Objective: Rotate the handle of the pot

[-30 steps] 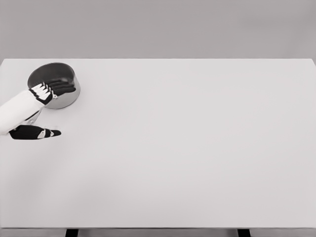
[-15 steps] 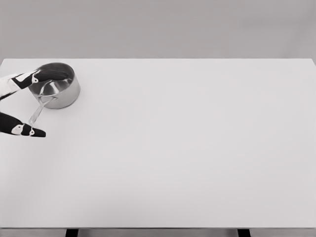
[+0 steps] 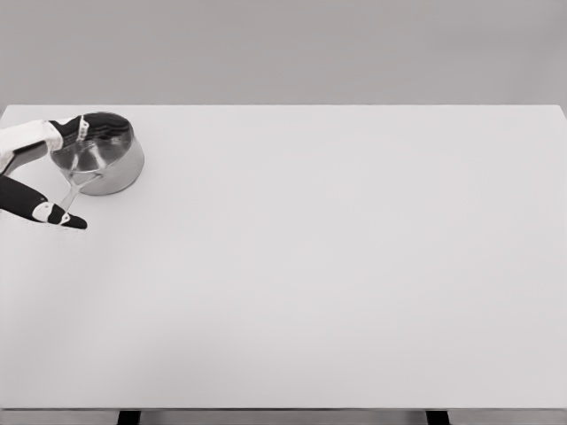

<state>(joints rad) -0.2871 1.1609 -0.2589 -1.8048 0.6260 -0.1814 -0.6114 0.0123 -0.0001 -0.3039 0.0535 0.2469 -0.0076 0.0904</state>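
A steel pot (image 3: 113, 168) stands at the table's far left, near the back edge. Its thin handle (image 3: 70, 193) points down and to the left. My left hand (image 3: 93, 177) comes in from the left edge and is open. Its dark fingers (image 3: 96, 127) lie stretched over the pot's back rim. The thumb (image 3: 55, 213) reaches out below, its tip right at the handle's outer end. The handle lies in the span between fingers and thumb, with nothing closed around it. The right arm is out of view.
The white table (image 3: 337, 266) fills the view, with its front edge at the bottom and two dark legs below. A grey wall stands behind it.
The left hand drew back to the left off the pot, uncovering the handle. The fingers have since reached back over the rim, and the thumb has risen to the handle's end. The pot has stayed put.
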